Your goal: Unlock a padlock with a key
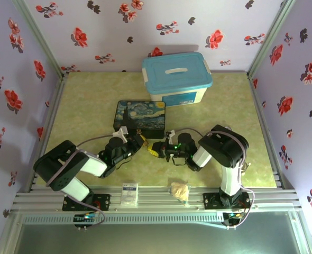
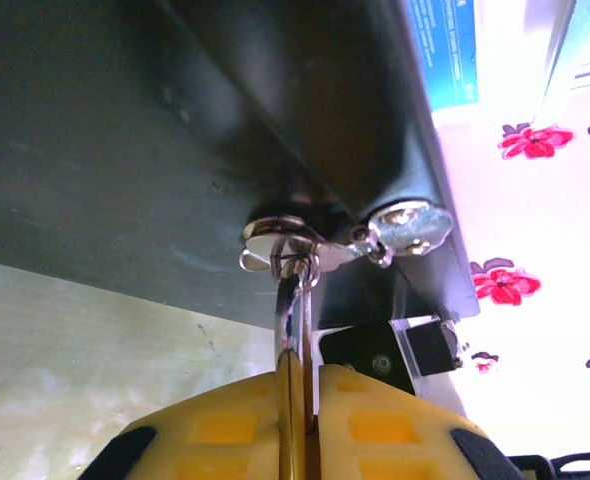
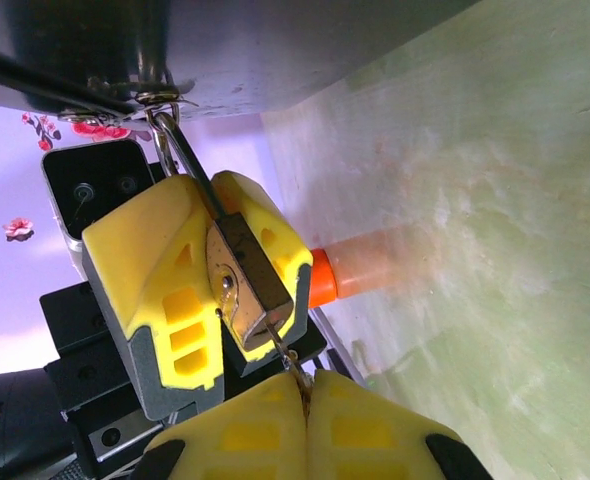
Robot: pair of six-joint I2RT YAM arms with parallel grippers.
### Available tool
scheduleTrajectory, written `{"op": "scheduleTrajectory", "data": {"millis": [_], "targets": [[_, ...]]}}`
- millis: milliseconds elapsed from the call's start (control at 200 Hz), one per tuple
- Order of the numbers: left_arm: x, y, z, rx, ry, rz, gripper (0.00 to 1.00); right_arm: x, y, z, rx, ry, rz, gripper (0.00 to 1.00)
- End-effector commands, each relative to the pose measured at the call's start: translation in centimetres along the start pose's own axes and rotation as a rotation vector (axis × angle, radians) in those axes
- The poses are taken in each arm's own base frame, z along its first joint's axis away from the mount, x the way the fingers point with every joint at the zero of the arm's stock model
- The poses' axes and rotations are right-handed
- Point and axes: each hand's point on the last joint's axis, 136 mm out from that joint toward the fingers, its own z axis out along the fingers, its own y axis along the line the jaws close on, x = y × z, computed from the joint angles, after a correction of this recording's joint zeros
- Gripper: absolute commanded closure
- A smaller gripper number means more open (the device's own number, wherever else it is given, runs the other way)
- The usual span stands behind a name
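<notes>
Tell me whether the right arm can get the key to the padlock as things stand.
Likely yes. The right gripper, shut on the key, sits close against the padlock, which the left gripper clamps. Nothing stands between them; the key seems to touch its keyhole end.

Dark blue swirl-painted rectangular tin (image 1: pixel 139 117) on pale green worktop (image 1: pixel 92 100). Behind tin: white plastic storage box, light blue lid (image 1: pixel 176 76). In front of tin: orange cylinder (image 3: pixel 323 278), beige lumpy wad (image 1: pixel 180 190), small white packet (image 1: pixel 128 194).
</notes>
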Motion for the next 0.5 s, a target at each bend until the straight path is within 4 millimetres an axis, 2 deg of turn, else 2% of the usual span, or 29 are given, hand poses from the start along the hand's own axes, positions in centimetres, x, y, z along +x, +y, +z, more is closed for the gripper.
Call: {"op": "scheduleTrajectory", "data": {"millis": [0, 170, 255, 495], "targets": [[0.3, -3.8, -0.3, 0.151, 0.028, 0.010, 1.00, -1.2, 2.2, -0.2, -0.071, 0.004, -0.061, 1.00], [0.5, -4.5, -0.3, 0.172, 0.042, 0.012, 1.00, -2.3, 2.1, -1.4, -0.072, -0.007, -0.063, 1.00], [0.7, -4.6, -0.2, 0.172, 0.050, 0.010, 1.00, -2.3, 2.4, -0.9, -0.077, -0.003, -0.065, 1.00], [1.0, -3.7, 0.3, 0.143, 0.055, 0.010, 1.00, -1.5, 5.1, 0.5, -0.132, 0.005, -0.134, 1.00]]}}
